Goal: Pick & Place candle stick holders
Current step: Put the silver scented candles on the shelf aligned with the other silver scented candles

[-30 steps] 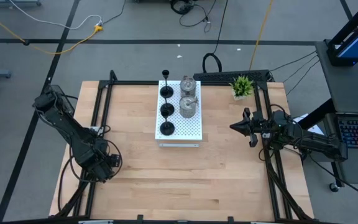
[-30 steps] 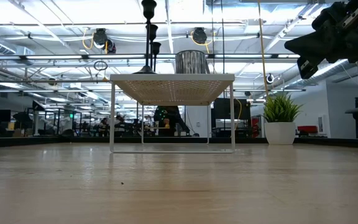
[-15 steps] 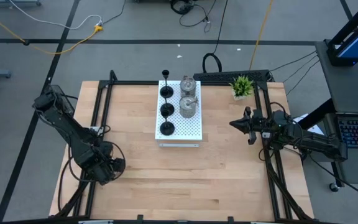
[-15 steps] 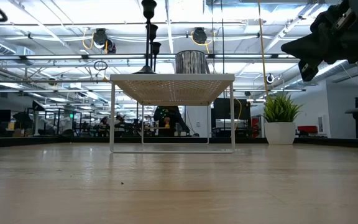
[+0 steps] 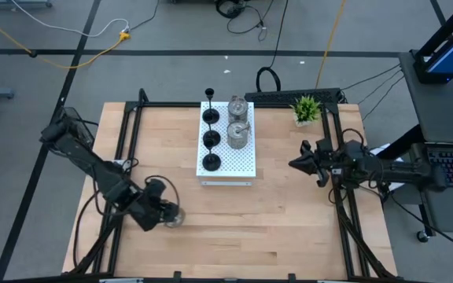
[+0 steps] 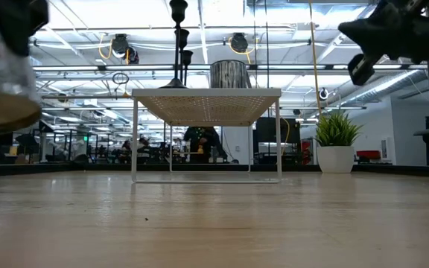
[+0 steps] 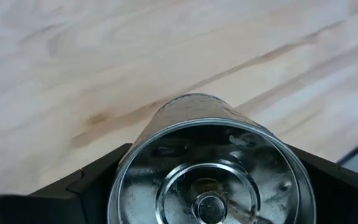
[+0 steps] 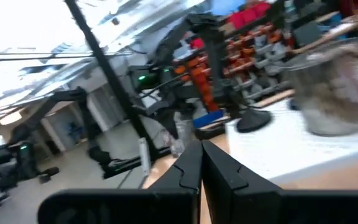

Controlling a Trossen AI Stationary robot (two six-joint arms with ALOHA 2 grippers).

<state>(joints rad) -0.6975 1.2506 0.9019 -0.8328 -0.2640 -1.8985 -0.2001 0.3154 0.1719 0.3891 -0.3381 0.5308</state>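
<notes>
the left claw (image 5: 171, 215) grips a silver candle holder (image 7: 211, 167) above the desk (image 5: 289, 220), while the right claw (image 5: 296, 163) is closed and empty.

The board (image 5: 228, 149) stands on the table (image 5: 274, 220), at the middle of its far side. On the board, three stem holders (image 5: 211, 139) stand in a row on the left, and two round holders (image 5: 237, 123) on the right. The plant (image 5: 306, 108) is right of the board, at the far edge. The left gripper (image 5: 171, 216) is over the near left part of the table, with one more round holder (image 7: 210, 174) between its fingers. The right gripper (image 5: 296, 163) is right of the board, apart from it.
</notes>
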